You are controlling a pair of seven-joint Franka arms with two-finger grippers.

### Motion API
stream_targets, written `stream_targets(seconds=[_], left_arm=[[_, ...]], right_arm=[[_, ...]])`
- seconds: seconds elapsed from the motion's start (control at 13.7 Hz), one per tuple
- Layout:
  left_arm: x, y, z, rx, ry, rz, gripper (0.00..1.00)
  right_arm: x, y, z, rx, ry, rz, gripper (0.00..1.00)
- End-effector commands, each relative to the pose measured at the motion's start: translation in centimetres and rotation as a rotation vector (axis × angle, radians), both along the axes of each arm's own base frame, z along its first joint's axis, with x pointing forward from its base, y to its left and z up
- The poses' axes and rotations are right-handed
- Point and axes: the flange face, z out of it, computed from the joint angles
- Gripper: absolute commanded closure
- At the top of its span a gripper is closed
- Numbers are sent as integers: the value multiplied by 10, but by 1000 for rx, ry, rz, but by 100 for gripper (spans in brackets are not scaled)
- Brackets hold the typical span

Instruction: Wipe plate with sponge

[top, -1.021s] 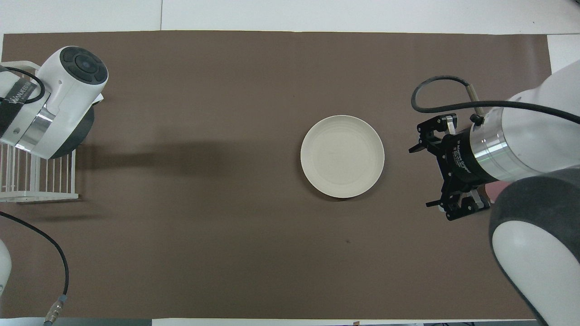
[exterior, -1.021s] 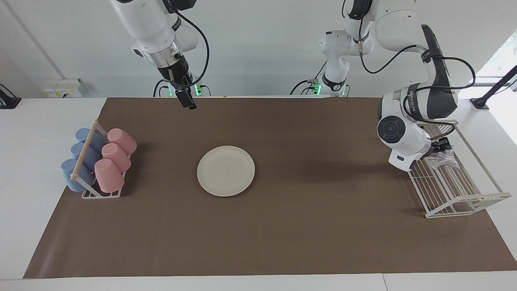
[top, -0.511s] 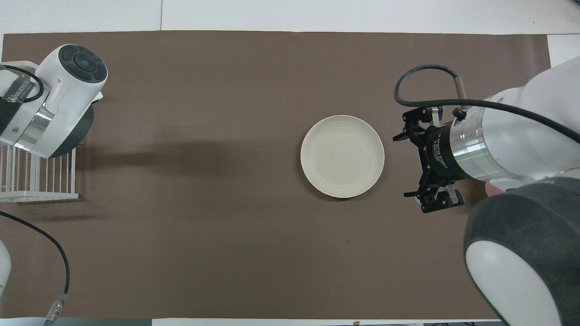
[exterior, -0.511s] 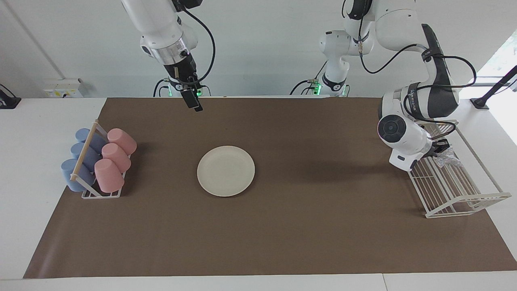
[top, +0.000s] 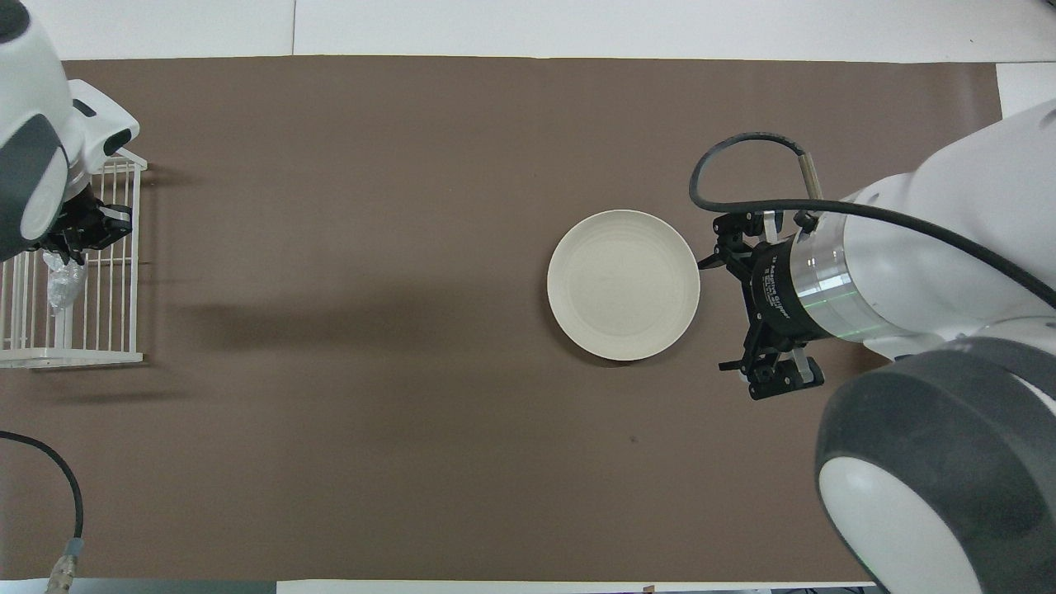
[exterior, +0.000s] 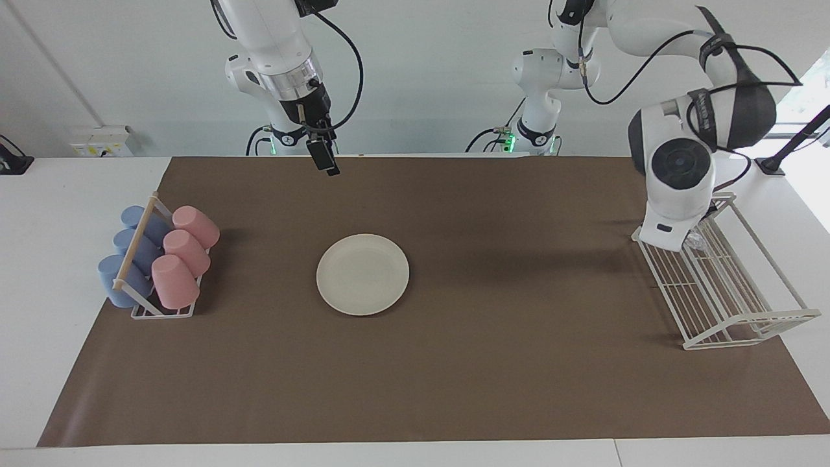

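Note:
The cream-white plate [exterior: 362, 274] lies flat on the brown mat; in the overhead view the plate [top: 624, 285] is bare. My left gripper [top: 74, 247] is over the white wire rack [exterior: 733, 292] at the left arm's end, largely hidden by its wrist in the facing view. It is shut on the silvery crinkled sponge [exterior: 697, 241], which hangs just above the rack's wires and also shows in the overhead view [top: 60, 280]. My right gripper [exterior: 327, 165] is up in the air over the mat, apart from the plate.
A white holder with several pink and blue cups [exterior: 159, 259] lying on their sides stands at the right arm's end. The brown mat [exterior: 519, 363] covers most of the white table. The right arm's bulk [top: 932, 396] hides that end in the overhead view.
My left arm has risen and swung up from low in the rack, and the sponge has come up with it. My right gripper has moved sideways toward the plate's side of the mat.

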Motion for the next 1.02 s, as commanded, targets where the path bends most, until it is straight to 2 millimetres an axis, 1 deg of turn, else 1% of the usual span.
stream_targets(seconds=[0.0, 0.07, 0.15, 0.22, 0.29, 0.36, 0.44, 0.58, 0.73, 0.8, 0.88, 0.95], left_arm=[[-18, -7, 41, -216, -2, 76, 100], [-27, -2, 61, -302, -34, 119, 100], [-31, 4, 68, -394, -41, 187, 100], [-34, -1, 74, -495, -36, 220, 100], [-35, -3, 72, -567, -19, 246, 100], [-40, -4, 71, -660, 1, 274, 100], [-45, -4, 66, -754, 22, 304, 100], [-62, -8, 53, -942, 33, 378, 100], [-81, -17, 33, -1095, 17, 444, 100], [-91, -21, 27, -1172, 13, 455, 100], [-105, -25, 16, -1251, 5, 436, 100], [-120, -27, 6, -1319, -13, 425, 100]], right_arm=[[-5, -9, -2, -2, 1, 14, 0], [-6, -7, -1, -21, -9, 19, 0], [-4, -8, 0, -33, -23, 19, 0], [-3, -8, 3, -31, -34, 14, 0], [-3, -6, 4, -19, -26, 10, 0], [-5, -6, 3, -24, -10, -39, 0], [-8, 4, 4, -21, -11, -55, 0], [-12, 27, 8, -12, -17, -114, 0], [-17, 40, 6, -16, 1, -107, 0], [-17, 48, 4, -25, 19, -91, 0], [-12, 53, 11, -39, 17, -76, 0], [-5, 54, 8, -46, 25, -74, 0]])
